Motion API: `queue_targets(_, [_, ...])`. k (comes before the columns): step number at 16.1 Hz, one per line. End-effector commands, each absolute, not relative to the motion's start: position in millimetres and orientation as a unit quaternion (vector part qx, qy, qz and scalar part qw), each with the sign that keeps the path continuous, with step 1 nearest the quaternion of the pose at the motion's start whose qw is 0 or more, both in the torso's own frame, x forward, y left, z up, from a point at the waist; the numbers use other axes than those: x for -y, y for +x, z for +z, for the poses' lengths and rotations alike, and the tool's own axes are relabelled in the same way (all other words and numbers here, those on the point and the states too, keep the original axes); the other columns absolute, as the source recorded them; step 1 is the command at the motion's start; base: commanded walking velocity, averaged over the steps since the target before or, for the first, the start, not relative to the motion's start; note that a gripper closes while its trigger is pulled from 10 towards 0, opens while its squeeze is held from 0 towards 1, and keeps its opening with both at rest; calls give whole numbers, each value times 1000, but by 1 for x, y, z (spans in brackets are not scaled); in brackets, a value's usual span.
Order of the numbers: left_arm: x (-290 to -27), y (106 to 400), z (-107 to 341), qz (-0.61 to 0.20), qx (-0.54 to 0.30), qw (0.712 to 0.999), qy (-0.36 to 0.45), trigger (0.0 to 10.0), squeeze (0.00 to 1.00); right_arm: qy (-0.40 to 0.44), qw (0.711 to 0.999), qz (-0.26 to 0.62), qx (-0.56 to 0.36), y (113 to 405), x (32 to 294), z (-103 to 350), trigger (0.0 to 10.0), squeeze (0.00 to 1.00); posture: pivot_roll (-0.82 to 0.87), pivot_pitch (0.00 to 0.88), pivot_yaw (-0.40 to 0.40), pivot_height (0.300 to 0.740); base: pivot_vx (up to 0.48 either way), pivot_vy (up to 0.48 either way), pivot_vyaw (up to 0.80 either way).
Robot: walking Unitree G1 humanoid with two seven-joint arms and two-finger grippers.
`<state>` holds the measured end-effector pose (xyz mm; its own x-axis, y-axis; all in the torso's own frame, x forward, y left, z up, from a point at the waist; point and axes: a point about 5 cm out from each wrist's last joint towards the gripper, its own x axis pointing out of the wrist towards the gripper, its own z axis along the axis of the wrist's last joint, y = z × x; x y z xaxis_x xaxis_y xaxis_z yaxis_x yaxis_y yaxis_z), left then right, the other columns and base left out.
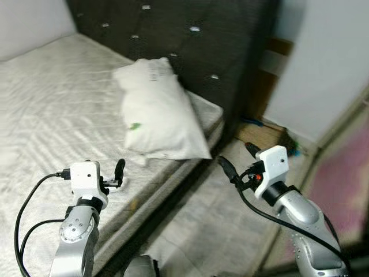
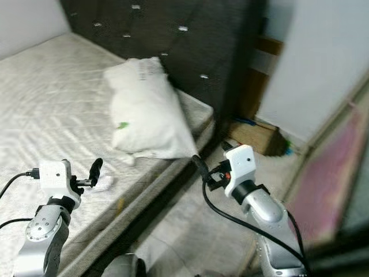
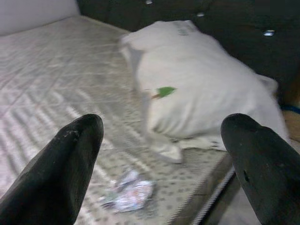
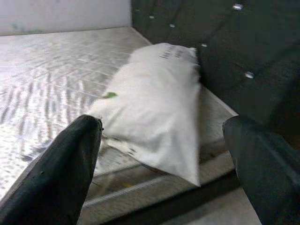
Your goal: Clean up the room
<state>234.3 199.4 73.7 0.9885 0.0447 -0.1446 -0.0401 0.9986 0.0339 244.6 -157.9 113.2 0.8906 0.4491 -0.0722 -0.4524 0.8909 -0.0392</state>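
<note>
A white pillow (image 1: 155,112) with a small green mark lies on the bare grey mattress (image 1: 46,109), leaning against the dark tufted headboard (image 1: 190,40). A small crumpled wrapper (image 3: 129,194) lies on the mattress near its side edge, just short of the pillow's corner. My left gripper (image 1: 118,172) hovers well above the mattress, open and holding nothing. Over the floor beside the bed my right gripper (image 1: 237,157) is open and empty, pointing toward the pillow (image 4: 154,108).
A narrow strip of pale floor (image 1: 213,219) runs between the bed and a white wall (image 1: 323,69). A cardboard box (image 1: 262,134) with blue bits sits at the headboard's end. A pink surface (image 1: 346,179) lies at the far right.
</note>
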Motion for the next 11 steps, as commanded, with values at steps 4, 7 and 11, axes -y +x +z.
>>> queue_targets(4, [-205, 235, 74, 31, -80, 996, 20, 10000, 0, -39, 976, 212, -28, 246, 163, 113, 10000, 0, 15, 98, -25, 740, 0, 449, 0])
queue_targets(7, [-201, 237, 80, 5, -47, 998, 39, 10000, 0, -50, 978, 201, -20, 248, 164, 114, 10000, 0, 17, 97, -24, 740, 0, 160, 0])
queue_targets(11, [-203, 242, 79, 6, -59, 997, 55, 10000, 0, -55, 979, 198, -10, 250, 164, 115, 10000, 0, 21, 97, -25, 740, 0, 0, 702])
